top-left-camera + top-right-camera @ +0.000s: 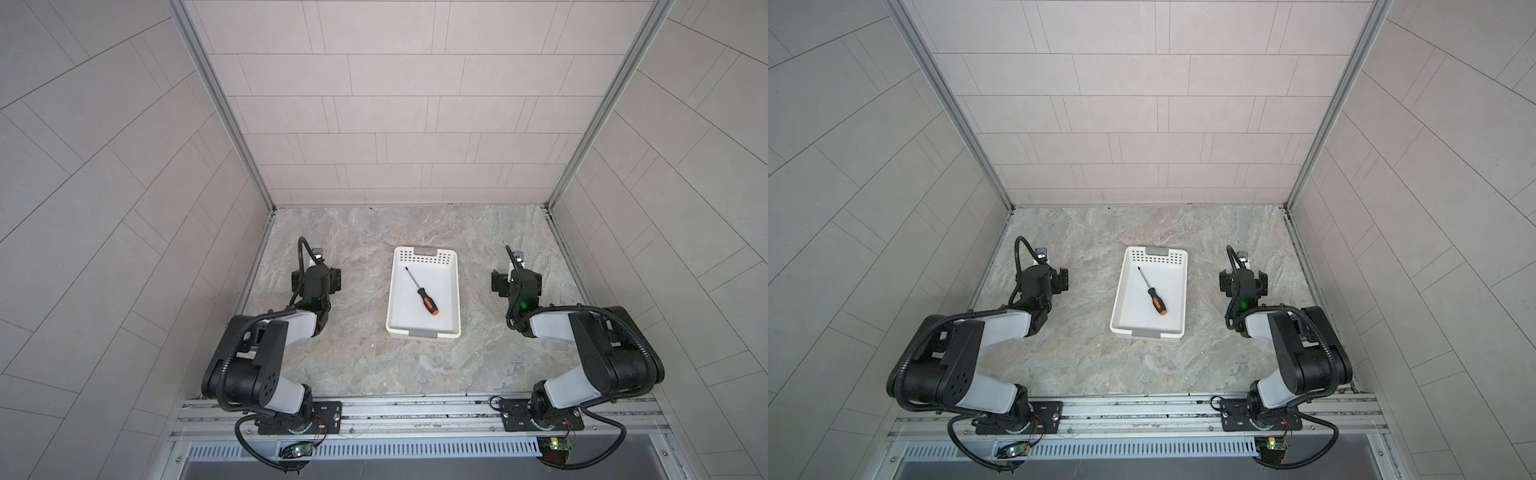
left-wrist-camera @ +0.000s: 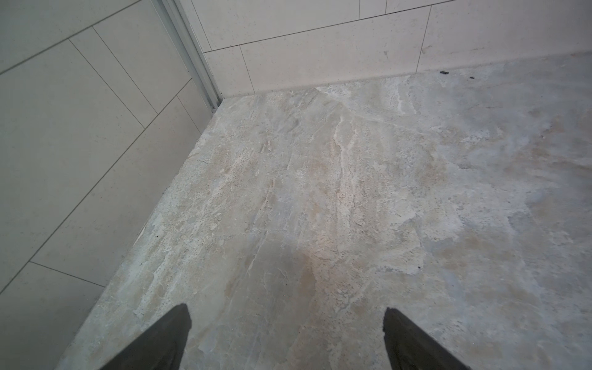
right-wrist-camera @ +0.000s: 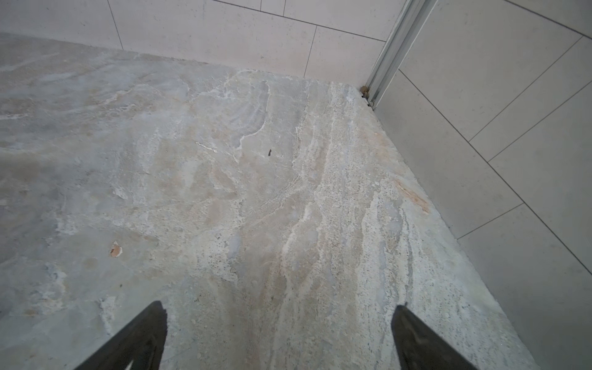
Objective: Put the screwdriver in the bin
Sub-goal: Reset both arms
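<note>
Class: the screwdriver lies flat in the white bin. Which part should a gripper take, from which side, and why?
Take the thick black handle of the screwdriver, probably from straight above, jaws across its diagonal line. It lies flat on the floor of the bin, whose walls block sideways approach; the thin shaft offers little to pinch.

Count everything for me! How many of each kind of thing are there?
Black and orange screwdriver: 1
White bin: 1
Robot grippers: 2 (left gripper, right gripper)
Total: 4
</note>
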Action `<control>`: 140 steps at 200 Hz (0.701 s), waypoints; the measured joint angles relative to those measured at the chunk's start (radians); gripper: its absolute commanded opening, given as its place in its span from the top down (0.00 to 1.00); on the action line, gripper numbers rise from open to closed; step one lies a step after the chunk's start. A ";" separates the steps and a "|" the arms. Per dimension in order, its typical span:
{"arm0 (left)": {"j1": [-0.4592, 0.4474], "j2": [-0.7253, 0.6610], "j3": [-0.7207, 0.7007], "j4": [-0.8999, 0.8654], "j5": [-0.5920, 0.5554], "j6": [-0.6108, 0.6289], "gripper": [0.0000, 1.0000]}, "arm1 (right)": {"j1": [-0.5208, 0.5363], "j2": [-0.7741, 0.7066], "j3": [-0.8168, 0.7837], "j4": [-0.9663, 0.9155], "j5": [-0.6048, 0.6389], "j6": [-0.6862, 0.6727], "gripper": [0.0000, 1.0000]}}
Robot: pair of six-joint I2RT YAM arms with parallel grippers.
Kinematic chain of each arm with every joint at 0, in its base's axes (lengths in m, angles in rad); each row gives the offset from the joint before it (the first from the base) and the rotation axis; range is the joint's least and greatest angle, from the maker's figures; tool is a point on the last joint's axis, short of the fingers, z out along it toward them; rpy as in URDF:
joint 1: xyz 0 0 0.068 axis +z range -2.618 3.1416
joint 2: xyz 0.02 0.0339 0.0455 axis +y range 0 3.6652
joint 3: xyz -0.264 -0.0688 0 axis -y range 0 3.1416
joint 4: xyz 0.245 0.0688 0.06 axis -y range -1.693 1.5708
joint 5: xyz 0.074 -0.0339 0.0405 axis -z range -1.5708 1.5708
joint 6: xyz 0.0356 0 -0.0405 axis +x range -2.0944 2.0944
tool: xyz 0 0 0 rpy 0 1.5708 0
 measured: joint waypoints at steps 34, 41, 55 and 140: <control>0.063 0.055 0.000 0.008 0.052 -0.041 0.00 | -0.009 0.000 0.006 -0.001 -0.015 0.008 0.00; 0.064 0.055 0.000 0.008 0.060 -0.045 0.00 | -0.009 0.000 0.006 -0.002 -0.016 0.010 0.00; 0.064 0.055 0.000 0.010 0.070 -0.050 0.00 | -0.010 0.000 0.006 -0.002 -0.020 0.011 0.00; 0.064 0.055 0.000 0.011 0.150 -0.048 0.00 | -0.011 0.000 0.006 -0.004 -0.030 0.014 0.00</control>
